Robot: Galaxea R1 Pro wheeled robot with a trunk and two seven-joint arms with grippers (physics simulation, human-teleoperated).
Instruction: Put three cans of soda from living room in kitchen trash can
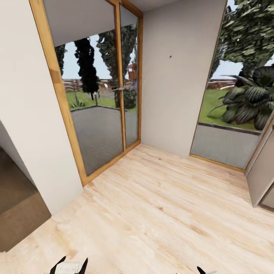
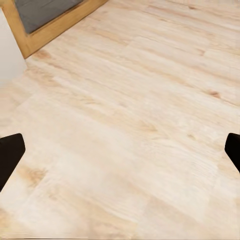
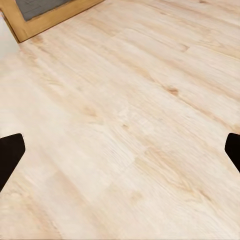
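No can of soda and no tash can is in view. My left gripper (image 1: 69,265) pokes up at the bottom edge of the head view, its two black fingertips apart. In the left wrist view the left gripper (image 2: 120,155) is open, black fingertips (image 2: 10,152) far apart over bare wooden floor with nothing between them. My right gripper (image 3: 120,152) is open too, its fingertips (image 3: 10,152) spread over the same pale planks. One right fingertip (image 1: 200,270) barely shows at the head view's bottom edge.
Pale wooden floor (image 1: 160,205) stretches ahead. A wood-framed glass door (image 1: 97,99) stands ahead on the left, a white wall (image 1: 179,76) in the middle, a large window (image 1: 236,99) at right. A grey cabinet side (image 1: 262,171) is at far right, a brown step (image 1: 19,209) at left.
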